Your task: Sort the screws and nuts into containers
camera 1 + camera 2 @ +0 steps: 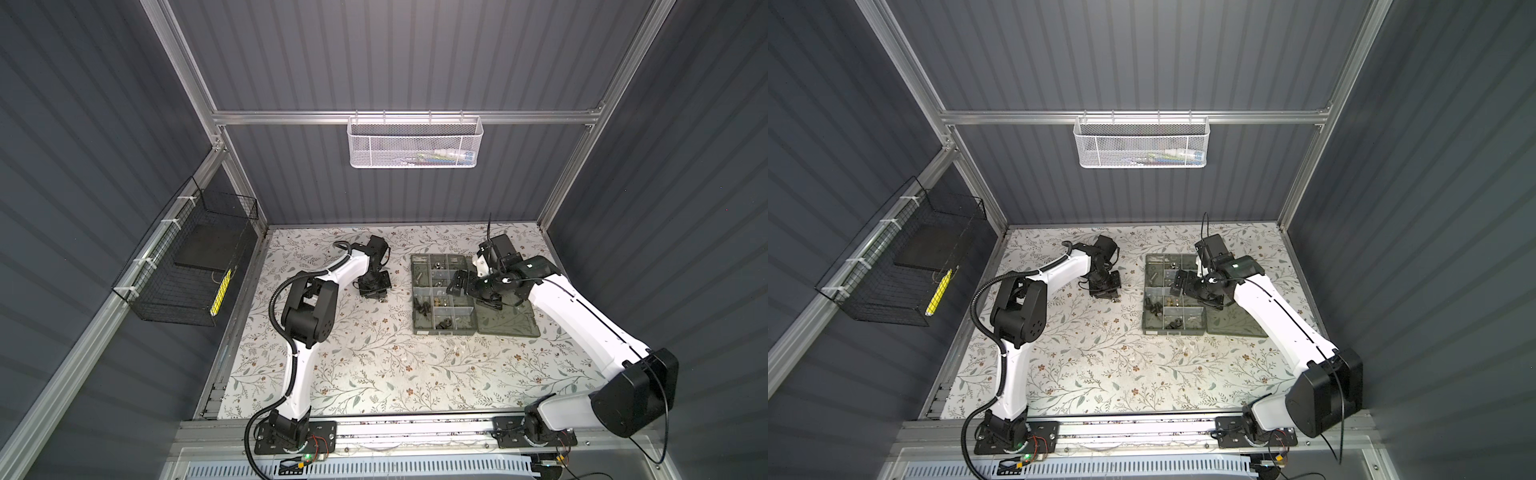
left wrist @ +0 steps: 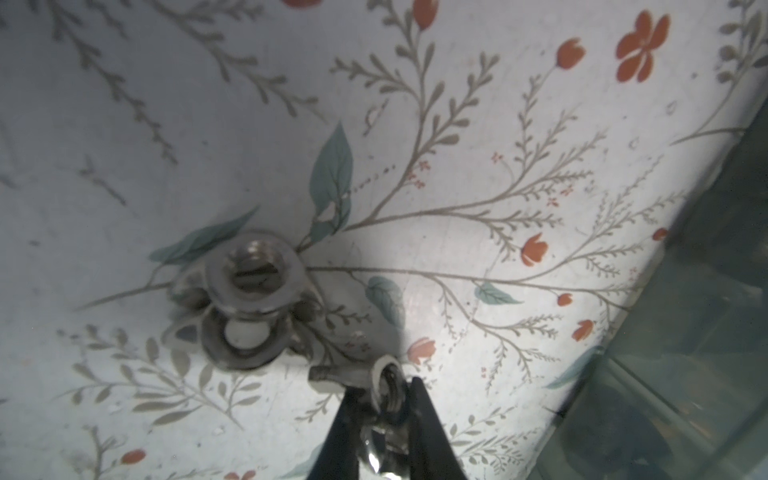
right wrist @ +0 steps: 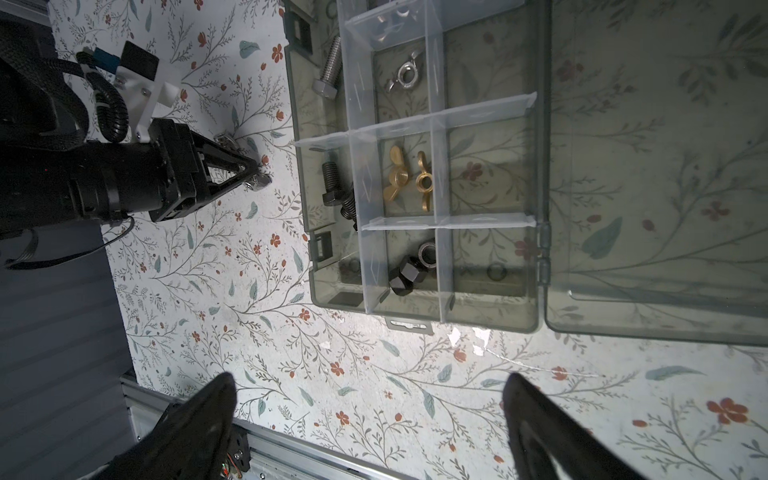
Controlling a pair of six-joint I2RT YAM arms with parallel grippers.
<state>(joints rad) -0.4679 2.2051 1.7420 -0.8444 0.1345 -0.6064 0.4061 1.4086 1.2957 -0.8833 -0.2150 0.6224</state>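
My left gripper points down at the floral mat, left of the organiser box, and its jaws are shut on a small silver nut. A small pile of silver nuts lies on the mat just beside it. The right wrist view shows the left gripper with the silver nut at its tip. My right gripper hovers over the organiser box, open and empty. The containers hold a silver bolt, a silver wing nut, brass wing nuts, black bolts and black nuts.
The organiser's lid lies open flat on the right of the box. A white mesh basket hangs on the back wall and a black wire basket on the left wall. An aluminium rail runs along the front edge.
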